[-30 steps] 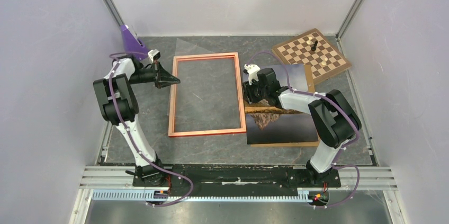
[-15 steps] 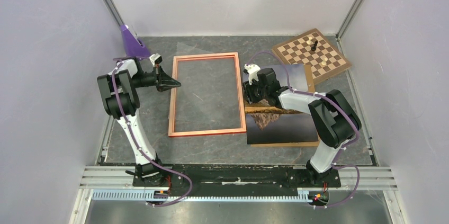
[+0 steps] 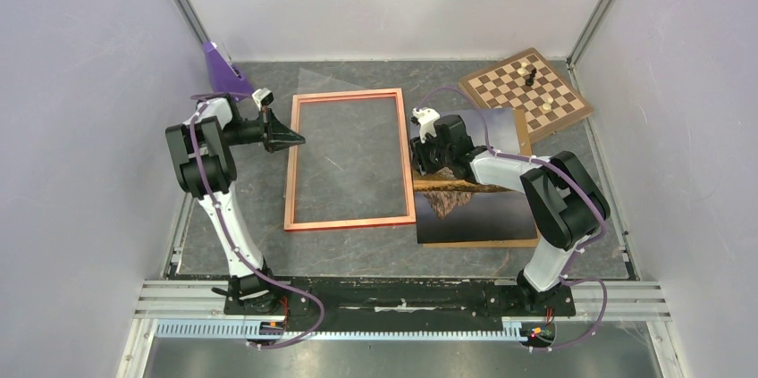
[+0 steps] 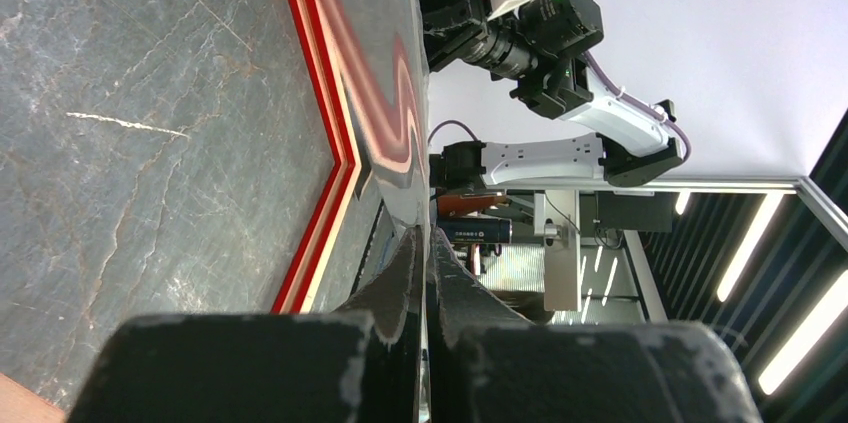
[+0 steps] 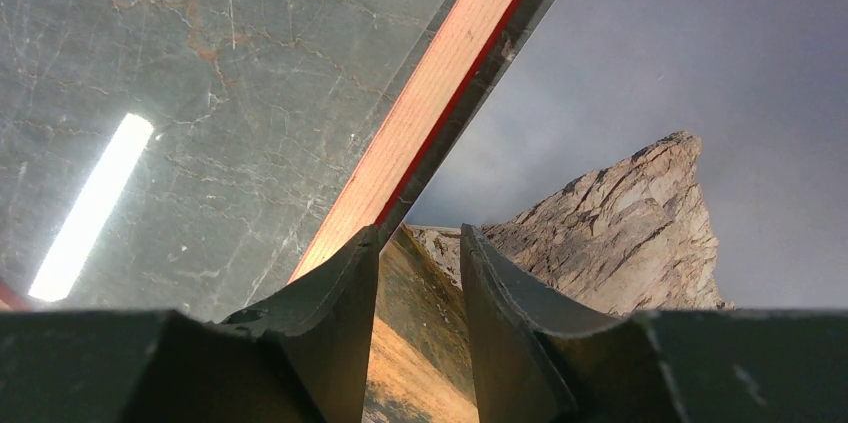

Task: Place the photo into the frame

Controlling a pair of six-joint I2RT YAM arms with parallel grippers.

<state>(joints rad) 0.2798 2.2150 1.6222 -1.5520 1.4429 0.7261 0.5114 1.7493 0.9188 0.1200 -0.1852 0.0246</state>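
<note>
The thin orange-red frame (image 3: 290, 172) lies flat mid-table. The photo (image 3: 483, 213), a rocky mountain mirrored in a lake, lies face up just right of it on a brown board. My left gripper (image 3: 295, 138) is at the frame's left rail. In the left wrist view its jaws (image 4: 423, 238) are shut on the edge of a thin clear reflective pane (image 4: 385, 33) beside the frame (image 4: 325, 113). My right gripper (image 3: 420, 159) is low over the photo's left edge. Its jaws (image 5: 420, 235) stand slightly apart with the photo (image 5: 620, 203) showing between them, next to the frame rail (image 5: 430, 113).
A brown chessboard (image 3: 526, 92) with a few pieces sits at the back right, partly under the photo's far corner. A purple object (image 3: 219, 70) stands at the back left. Grey walls close in the table on three sides.
The left arm has barely moved and its gripper is still at the frame's left rail. The right arm, photo and frame have not moved.
</note>
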